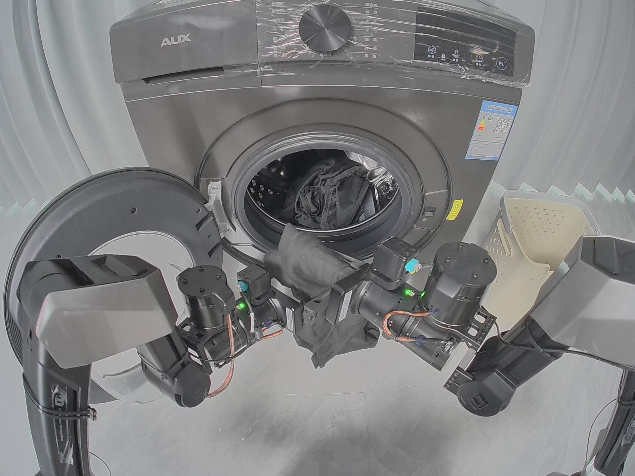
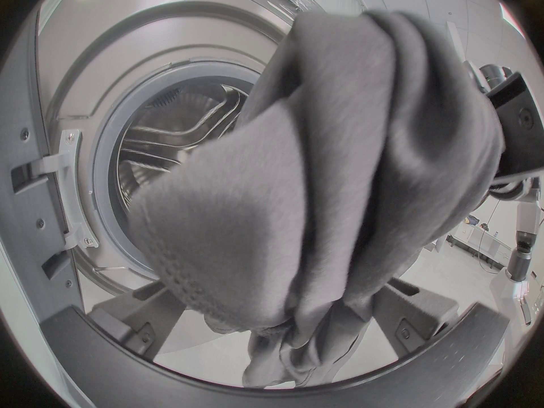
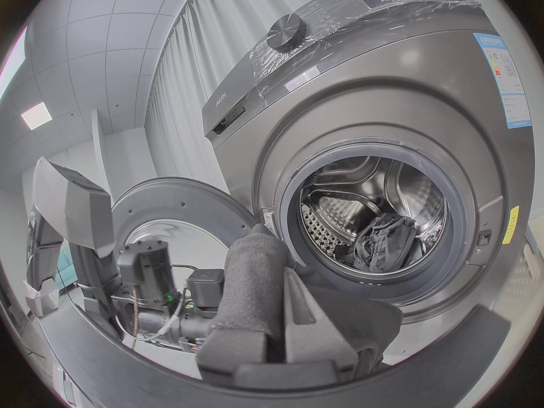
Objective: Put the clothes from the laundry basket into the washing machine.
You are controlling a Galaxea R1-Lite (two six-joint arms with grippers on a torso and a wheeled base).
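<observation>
The dark garment (image 1: 311, 269) hangs just before the lower rim of the drum mouth (image 1: 400, 199) — the right end effector (image 3: 275, 335) is clamped on it, the left end effector (image 2: 277, 318) stands apart around it — so the drum lies ahead, slightly upward

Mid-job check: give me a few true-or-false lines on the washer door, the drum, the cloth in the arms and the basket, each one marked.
1. The washing machine has its door open. True.
2. The drum is empty. False: a dark garment lies in it.
3. The right pincer is shut on a dark cloth. True.
4. That dark cloth is inside the drum. False: it hangs outside, in front of the opening.
5. The laundry basket stands on the robot's left. False: it stands on the robot's right, beside the machine.
</observation>
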